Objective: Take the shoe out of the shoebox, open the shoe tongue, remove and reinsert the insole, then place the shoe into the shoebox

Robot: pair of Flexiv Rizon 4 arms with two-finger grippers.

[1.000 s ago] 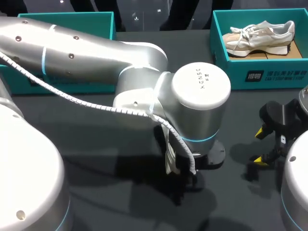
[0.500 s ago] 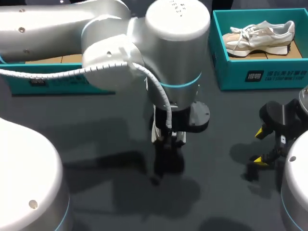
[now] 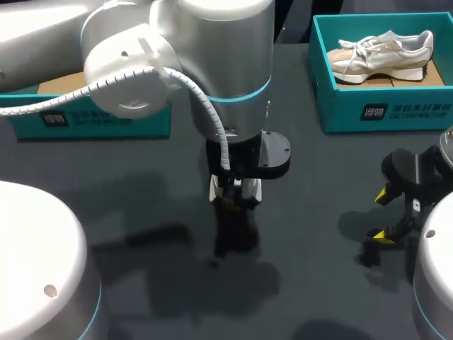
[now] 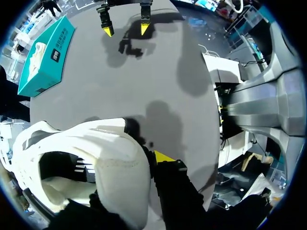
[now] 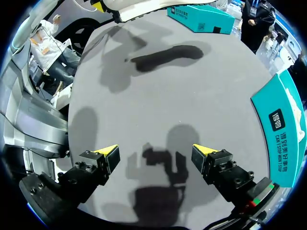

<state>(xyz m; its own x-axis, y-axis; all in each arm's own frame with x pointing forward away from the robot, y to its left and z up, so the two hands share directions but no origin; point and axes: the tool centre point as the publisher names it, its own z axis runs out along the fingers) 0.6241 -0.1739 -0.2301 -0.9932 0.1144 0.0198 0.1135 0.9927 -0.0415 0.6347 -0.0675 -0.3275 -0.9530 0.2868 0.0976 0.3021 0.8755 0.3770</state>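
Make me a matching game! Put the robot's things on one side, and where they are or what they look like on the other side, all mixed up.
Things:
1. right gripper
2. lifted shoe
3. other shoe
4. table

Places, colours, states:
A. lying in the teal shoebox
B. dark grey
C. open, nothing in it
D. held by the left gripper, off the table

Pairs: 1-C, 2-D, 3-A, 4-B

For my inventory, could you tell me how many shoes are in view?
2: one shoe lies in the right shoebox; the held shoe is in the left claw above the table. The left shoebox inside is mostly hidden.
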